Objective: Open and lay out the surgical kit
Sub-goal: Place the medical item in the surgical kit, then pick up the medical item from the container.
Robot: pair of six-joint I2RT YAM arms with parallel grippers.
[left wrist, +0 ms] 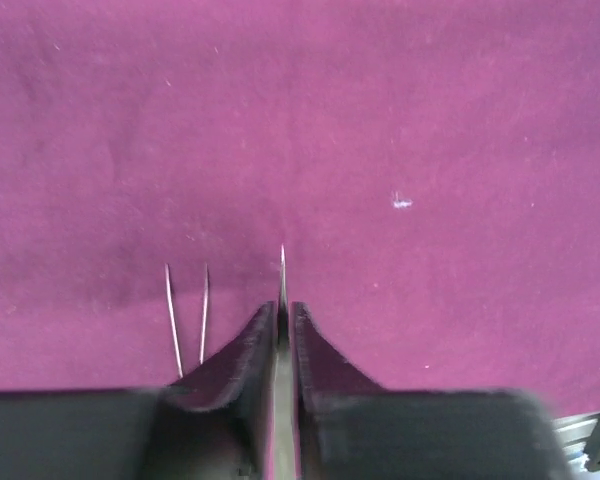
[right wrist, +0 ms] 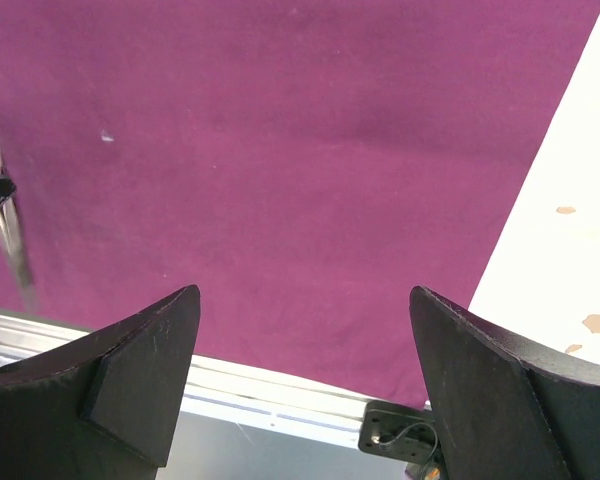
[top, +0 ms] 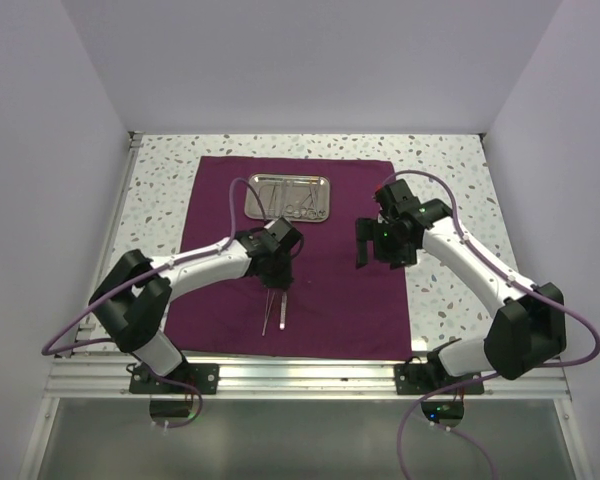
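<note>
The dark purple cloth [top: 330,290] lies spread flat on the table. The steel tray [top: 287,197] sits at the cloth's far middle with several thin instruments in it. My left gripper [top: 277,280] is low over the cloth's middle. In the left wrist view it [left wrist: 283,315] is shut on a thin pointed metal instrument [left wrist: 282,270], whose tip is at the cloth. A pair of tweezers [left wrist: 185,310] lies on the cloth just left of it. My right gripper [top: 374,250] hovers above the right part of the cloth, open and empty [right wrist: 305,330].
The speckled tabletop [top: 450,200] shows around the cloth. The cloth's near edge meets the aluminium rail [right wrist: 260,390] at the table front. The left gripper's instrument shows blurred at the left edge of the right wrist view [right wrist: 10,240].
</note>
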